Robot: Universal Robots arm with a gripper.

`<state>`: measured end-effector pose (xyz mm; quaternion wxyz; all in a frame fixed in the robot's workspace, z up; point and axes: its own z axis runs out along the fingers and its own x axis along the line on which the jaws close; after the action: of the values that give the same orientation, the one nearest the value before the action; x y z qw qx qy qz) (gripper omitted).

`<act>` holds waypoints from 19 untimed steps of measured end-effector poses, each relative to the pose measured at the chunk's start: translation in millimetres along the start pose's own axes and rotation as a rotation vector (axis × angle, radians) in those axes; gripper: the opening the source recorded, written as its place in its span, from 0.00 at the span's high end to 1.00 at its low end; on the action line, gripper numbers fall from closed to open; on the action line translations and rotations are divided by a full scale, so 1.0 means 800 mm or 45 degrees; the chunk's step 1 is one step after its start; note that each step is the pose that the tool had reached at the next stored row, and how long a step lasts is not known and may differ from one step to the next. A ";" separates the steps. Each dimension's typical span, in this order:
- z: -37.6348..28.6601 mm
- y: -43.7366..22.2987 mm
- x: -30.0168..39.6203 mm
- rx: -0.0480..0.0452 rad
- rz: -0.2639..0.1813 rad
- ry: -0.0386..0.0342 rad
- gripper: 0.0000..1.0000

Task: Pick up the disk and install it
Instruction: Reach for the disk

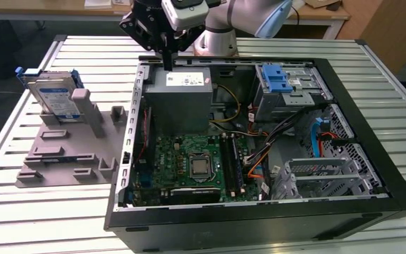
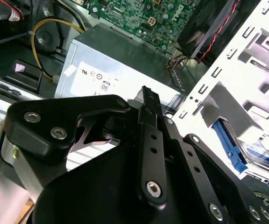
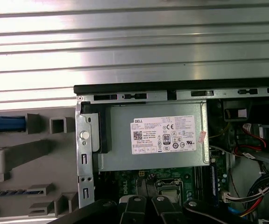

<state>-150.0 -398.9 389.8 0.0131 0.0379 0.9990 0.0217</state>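
**Disk not picked up yet, both steps left to do**

Closest in the exterior view, the open computer case (image 1: 259, 217) lies on the bench (image 1: 19, 211). Its green board (image 1: 188, 164) faces up.

A little further back, at the exterior view's left, a grey stand (image 1: 62, 159) sits on the bench just beside the case. Your disk (image 1: 53, 95) stands up in that stand, with its blue frame (image 1: 19, 74) around it. Nothing is touching it. So I judge the pick-up has not been done, and the fitting has not been done either.

Further back, inside the case at the exterior view's right, you can see the metal cage (image 1: 287, 92) with the blue latch (image 1: 277, 79). I think that is where the disk belongs. It is well apart from the disk.

Furthest back, the jaws hang over the big grey box (image 1: 178, 103), near the back wall of the case. They look pressed together and they hold nothing. They are well apart from the disk too.
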 end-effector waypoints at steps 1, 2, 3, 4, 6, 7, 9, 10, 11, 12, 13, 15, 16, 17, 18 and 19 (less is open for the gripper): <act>0.0000 0.0000 0.0003 0.000 0.000 0.0001 0.89; 0.0000 0.0000 0.0006 0.000 0.000 0.0000 0.89; 0.0000 -0.0001 0.0009 0.000 0.000 0.0000 0.89; 0.0000 -0.0001 0.0012 0.000 0.000 0.0000 0.89; 0.0001 -0.0001 0.0016 0.000 0.000 0.0000 0.89; 0.0001 -0.0001 0.0018 0.000 0.000 0.0000 0.89; 0.0002 -0.0002 0.0025 0.000 0.000 0.0000 0.89; 0.0002 -0.0002 0.0028 0.000 0.000 0.0000 0.89; 0.0003 -0.0002 0.0031 0.000 0.000 0.0000 0.89; 0.0003 -0.0003 0.0035 0.000 0.000 0.0000 0.89; 0.0003 -0.0003 0.0038 0.000 0.000 0.0000 0.89; 0.0003 -0.0003 0.0042 0.000 0.000 0.0001 0.89; 0.0004 -0.0003 0.0043 0.000 0.000 0.0000 0.89; 0.0003 -0.0004 0.0044 0.000 0.000 0.0001 0.89; 0.0004 -0.0004 0.0048 0.000 0.000 0.0000 0.89; 0.0004 -0.0004 0.0050 0.000 0.000 0.0000 0.89</act>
<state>-154.0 -398.9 389.3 0.0131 0.0379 0.9990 0.0217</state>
